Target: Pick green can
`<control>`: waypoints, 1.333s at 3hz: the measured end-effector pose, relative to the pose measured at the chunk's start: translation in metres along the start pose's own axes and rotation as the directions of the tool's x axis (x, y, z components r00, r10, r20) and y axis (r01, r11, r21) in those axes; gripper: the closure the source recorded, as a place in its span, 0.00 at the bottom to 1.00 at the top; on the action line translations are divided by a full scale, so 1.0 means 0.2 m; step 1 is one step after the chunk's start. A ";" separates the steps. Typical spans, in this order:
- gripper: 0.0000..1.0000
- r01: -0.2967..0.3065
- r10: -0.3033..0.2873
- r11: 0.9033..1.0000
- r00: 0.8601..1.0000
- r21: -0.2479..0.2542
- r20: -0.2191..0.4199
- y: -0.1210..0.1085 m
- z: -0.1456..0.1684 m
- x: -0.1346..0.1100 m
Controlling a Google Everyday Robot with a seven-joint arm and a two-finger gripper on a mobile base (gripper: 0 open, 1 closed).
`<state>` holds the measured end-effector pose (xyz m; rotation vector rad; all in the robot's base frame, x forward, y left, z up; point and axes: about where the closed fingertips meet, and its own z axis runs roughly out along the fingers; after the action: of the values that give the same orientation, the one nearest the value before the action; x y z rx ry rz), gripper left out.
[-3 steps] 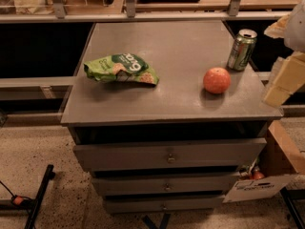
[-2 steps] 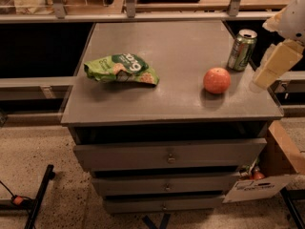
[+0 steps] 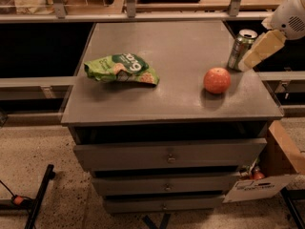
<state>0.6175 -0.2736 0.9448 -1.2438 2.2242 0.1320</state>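
The green can (image 3: 239, 49) stands upright near the back right corner of the grey drawer cabinet's top (image 3: 171, 56). It is green with a silver top rim. My gripper (image 3: 254, 55) comes in from the upper right, cream-coloured under a white arm housing (image 3: 291, 12). Its tip sits right beside the can's right side, partly overlapping it in view. I cannot tell whether it touches the can.
An orange ball (image 3: 217, 80) lies just in front and left of the can. A flat green snack bag (image 3: 121, 68) lies at the left of the top. Drawers (image 3: 167, 154) are below, a cardboard box (image 3: 281, 163) is at the lower right, and railings (image 3: 143, 17) run behind.
My gripper has moved back and to the left, from beyond the cabinet's right edge to right beside the can. The can, ball and bag have not moved.
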 end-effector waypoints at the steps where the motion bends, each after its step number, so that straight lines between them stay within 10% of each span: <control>1: 0.00 -0.053 0.053 0.999 0.998 0.003 0.034 -0.11 0.07 0.00; 4: 0.00 -0.202 0.184 0.972 0.971 0.119 0.150 -0.48 0.33 0.02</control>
<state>0.7220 -0.3062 0.9056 -0.9171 2.1909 0.1378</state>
